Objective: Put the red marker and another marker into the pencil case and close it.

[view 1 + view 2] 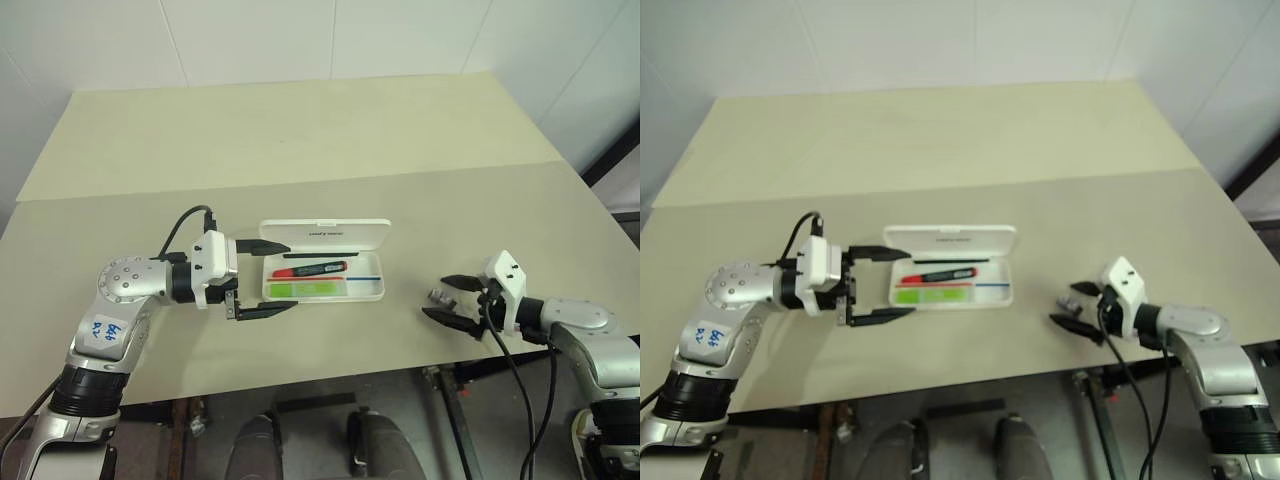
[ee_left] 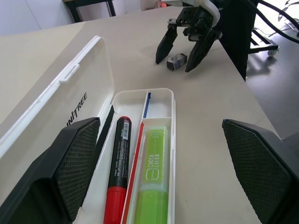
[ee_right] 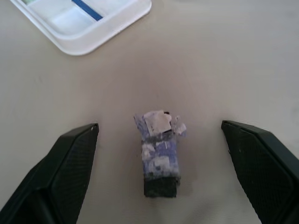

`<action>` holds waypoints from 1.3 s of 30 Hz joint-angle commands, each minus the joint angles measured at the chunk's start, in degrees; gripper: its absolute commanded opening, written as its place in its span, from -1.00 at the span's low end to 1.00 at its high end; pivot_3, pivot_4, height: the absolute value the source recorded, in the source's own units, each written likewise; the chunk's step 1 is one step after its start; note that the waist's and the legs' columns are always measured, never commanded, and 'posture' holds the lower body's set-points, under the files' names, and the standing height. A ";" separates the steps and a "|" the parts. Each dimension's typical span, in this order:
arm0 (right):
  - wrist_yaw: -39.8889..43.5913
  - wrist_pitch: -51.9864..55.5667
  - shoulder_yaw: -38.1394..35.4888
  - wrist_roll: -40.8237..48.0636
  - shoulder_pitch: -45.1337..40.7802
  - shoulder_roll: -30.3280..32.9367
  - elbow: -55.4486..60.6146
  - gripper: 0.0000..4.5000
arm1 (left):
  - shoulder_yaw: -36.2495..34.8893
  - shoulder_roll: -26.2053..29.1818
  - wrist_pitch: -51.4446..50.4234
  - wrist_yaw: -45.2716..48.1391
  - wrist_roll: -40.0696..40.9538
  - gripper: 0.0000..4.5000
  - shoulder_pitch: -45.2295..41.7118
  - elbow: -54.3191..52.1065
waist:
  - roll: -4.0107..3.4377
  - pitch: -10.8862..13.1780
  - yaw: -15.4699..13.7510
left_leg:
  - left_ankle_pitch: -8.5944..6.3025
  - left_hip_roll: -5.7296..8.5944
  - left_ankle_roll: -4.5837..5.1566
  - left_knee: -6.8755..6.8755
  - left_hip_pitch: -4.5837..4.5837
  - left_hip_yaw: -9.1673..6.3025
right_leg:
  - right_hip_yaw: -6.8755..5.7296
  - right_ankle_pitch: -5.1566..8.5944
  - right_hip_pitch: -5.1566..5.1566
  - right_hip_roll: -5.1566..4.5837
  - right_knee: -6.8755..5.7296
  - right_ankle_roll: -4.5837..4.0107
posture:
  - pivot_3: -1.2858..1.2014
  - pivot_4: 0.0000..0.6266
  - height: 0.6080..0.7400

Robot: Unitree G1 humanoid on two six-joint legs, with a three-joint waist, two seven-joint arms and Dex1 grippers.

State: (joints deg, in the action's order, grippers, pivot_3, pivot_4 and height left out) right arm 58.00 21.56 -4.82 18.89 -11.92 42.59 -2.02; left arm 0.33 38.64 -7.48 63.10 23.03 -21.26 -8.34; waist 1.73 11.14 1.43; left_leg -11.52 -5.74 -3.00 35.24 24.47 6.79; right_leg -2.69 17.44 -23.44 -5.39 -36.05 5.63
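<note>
The white pencil case [image 1: 383,285] lies open mid-table, its lid [image 1: 325,232] standing up, tilted back. Inside it the red marker [image 1: 312,269] lies along the lid side and the lime-green marker [image 1: 308,289] along the near side. In the left wrist view the red marker [image 2: 117,172] and green marker [image 2: 153,186] lie side by side, with thin red and blue lines between and beyond them. My left gripper [image 1: 291,278] is open at the case's left end, one finger over the lid hinge, the other off the near edge. My right gripper [image 1: 435,297] is open, holding nothing.
A small purple-and-white object [image 3: 159,151] lies on the table between the right gripper's fingers, apart from both, a short way right of the case's corner [image 3: 103,32]. The beige table [image 1: 300,140] runs far back; its front edge passes under both arms.
</note>
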 commanded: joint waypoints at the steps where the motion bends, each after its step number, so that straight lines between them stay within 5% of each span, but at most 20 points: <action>1: -0.57 -2.14 -0.38 -2.54 0.18 1.50 -5.56 0.91 | -1.26 0.46 0.15 -0.65 0.31 1.00 -0.25 -2.22 | 0.00 0.00 0.02 | 0.01 0.01 0.02 0.02 -0.02 0.00 | 0.00 -0.01 0.03 -0.01 0.00 0.01 | 0.03 -0.52 1.00; 13: 0.66 -5.12 -0.18 -2.85 1.12 2.38 -7.89 -0.82 | -1.41 0.54 0.36 -1.19 0.40 1.00 -0.48 -2.42 | 0.13 -0.09 -1.34 | 0.02 0.03 0.08 0.19 -0.18 -0.02 | 0.00 -0.08 0.32 -0.07 0.10 -0.02 | 0.03 -0.52 1.00; 32: 6.75 4.13 5.39 4.67 -12.05 1.39 13.29 -0.82 | -1.45 0.48 1.27 -1.18 0.10 1.00 -0.14 -1.82 | 0.06 -0.05 -1.18 | 0.00 -0.04 0.04 -0.09 -0.12 0.07 | 0.08 -0.05 0.03 0.04 0.07 -0.07 | 0.03 -0.52 1.00; 39: 12.37 -1.31 13.18 1.27 -15.98 -0.59 8.56 -0.82 | -1.73 0.72 1.20 -1.37 0.16 1.00 0.52 -2.36 | 0.06 -0.05 -1.24 | -0.01 -0.02 0.05 -0.05 -0.04 0.08 | 0.08 -0.05 -0.02 0.02 0.08 -0.06 | 0.03 -0.52 1.00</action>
State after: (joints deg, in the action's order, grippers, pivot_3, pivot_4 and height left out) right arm 68.81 23.11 7.37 21.44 -26.52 42.20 7.96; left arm -0.10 38.89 -6.98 62.00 22.97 -20.93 -8.66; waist 1.79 11.09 0.20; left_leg -11.53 -5.77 -2.95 35.20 24.43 6.87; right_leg -2.61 17.38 -23.48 -5.36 -35.98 5.58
